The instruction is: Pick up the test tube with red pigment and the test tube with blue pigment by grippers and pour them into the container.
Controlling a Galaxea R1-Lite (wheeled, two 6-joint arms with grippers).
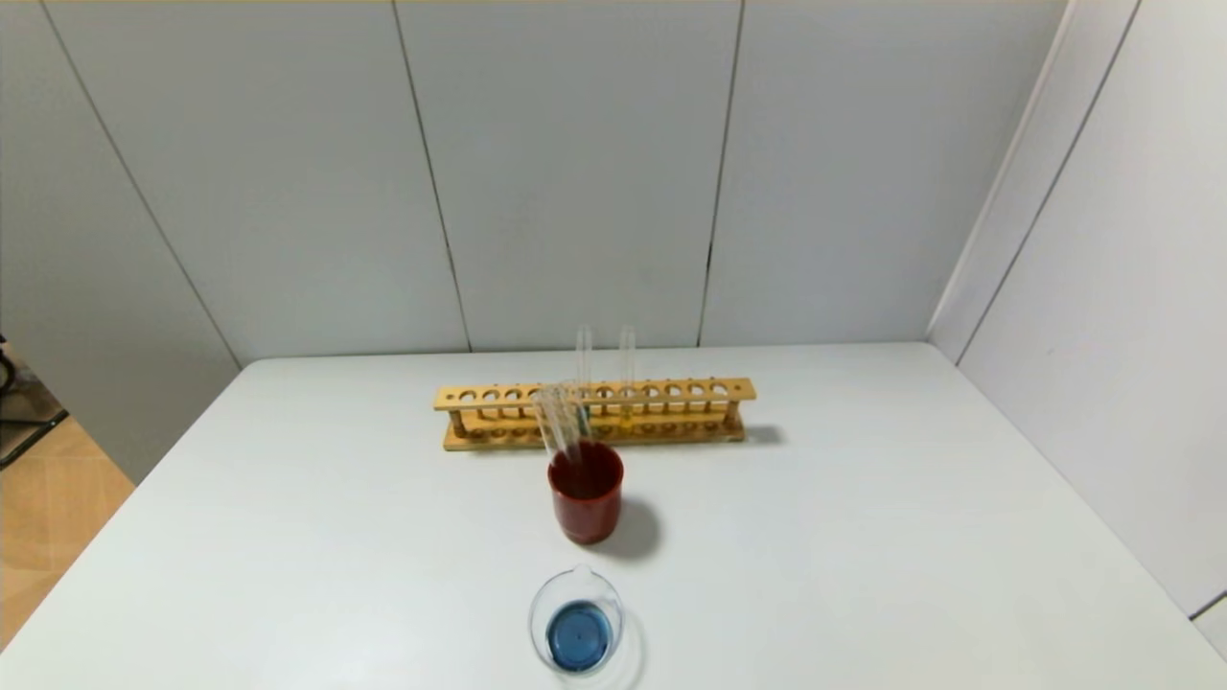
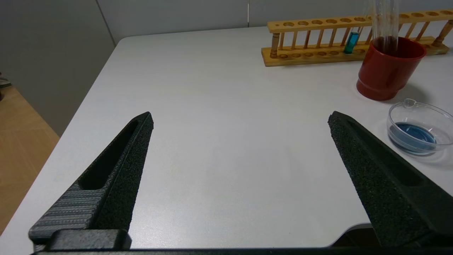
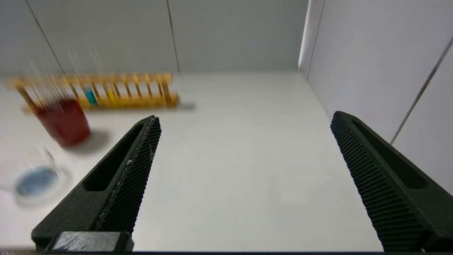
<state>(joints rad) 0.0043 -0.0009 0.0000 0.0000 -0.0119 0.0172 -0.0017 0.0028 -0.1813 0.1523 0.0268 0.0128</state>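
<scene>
The container (image 1: 539,613), a low clear beaker with a spout, sits near the table's front edge and holds blue liquid; it also shows in the left wrist view (image 2: 424,110). Clear test tubes (image 1: 562,420) lean in the red cup (image 1: 586,513), their bottoms hidden, so I cannot tell their pigments. No orange-red bottom shows anywhere. A teal-bottomed tube (image 2: 351,42) stands in the wooden rack (image 1: 498,398); I cannot tell whether it is the blue one. My left gripper (image 2: 240,117) and right gripper (image 3: 246,117) are open and empty over bare table, both outside the head view.
A yellow-bottomed tube (image 1: 626,414) stands in the rack behind the cup. Grey wall panels close the back and the right side. The table's left edge drops to a wooden floor (image 1: 48,498).
</scene>
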